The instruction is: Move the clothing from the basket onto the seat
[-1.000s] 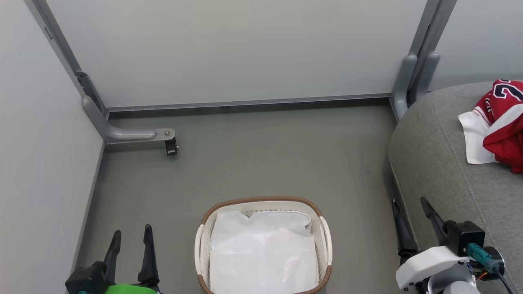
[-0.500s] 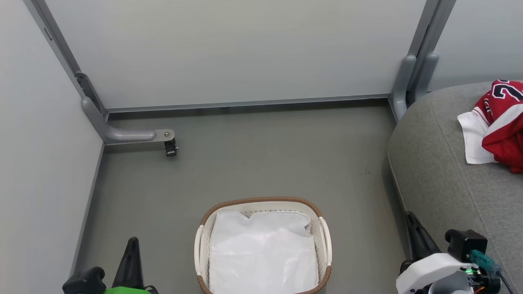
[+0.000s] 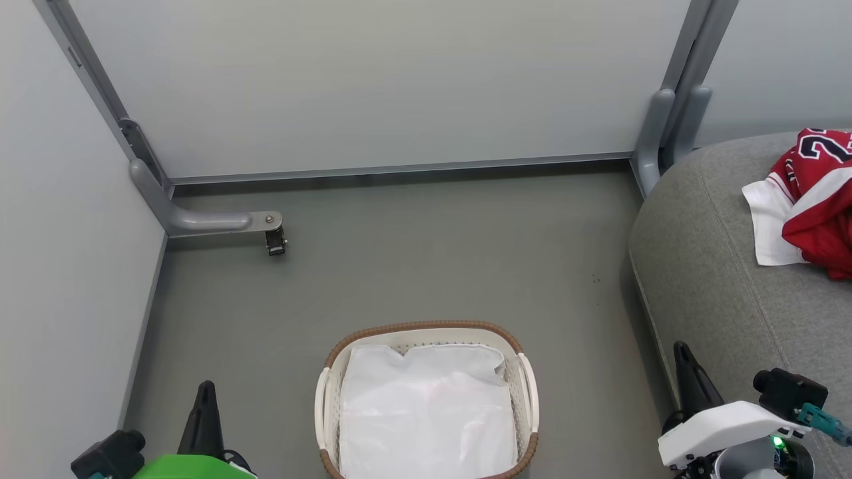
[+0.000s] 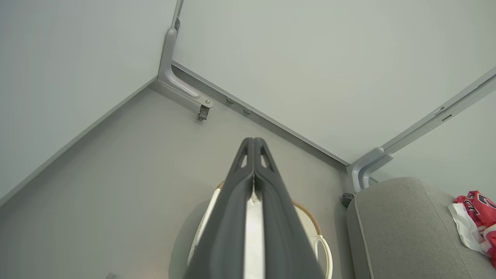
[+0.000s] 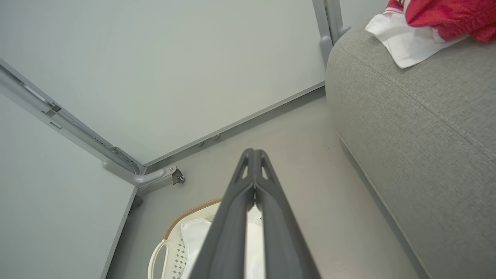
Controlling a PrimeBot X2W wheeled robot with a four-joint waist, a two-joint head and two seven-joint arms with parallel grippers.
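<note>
Grey floor [image 3: 432, 266] bears the basket [image 3: 426, 326], clothing [image 3: 815, 219] lies on the seat [image 3: 705, 279], and we see left fingers [image 3: 203, 419] and right fingers [image 3: 692, 386] closed on nothing.

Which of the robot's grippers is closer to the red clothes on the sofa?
The right gripper: it sits beside the sofa, where the red clothes lie farther back. The left gripper is left of the basket, near the left wall.

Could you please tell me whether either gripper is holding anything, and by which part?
Nothing is held: the left gripper and the right gripper are both shut empty; the clothing lies on the seat.
</note>
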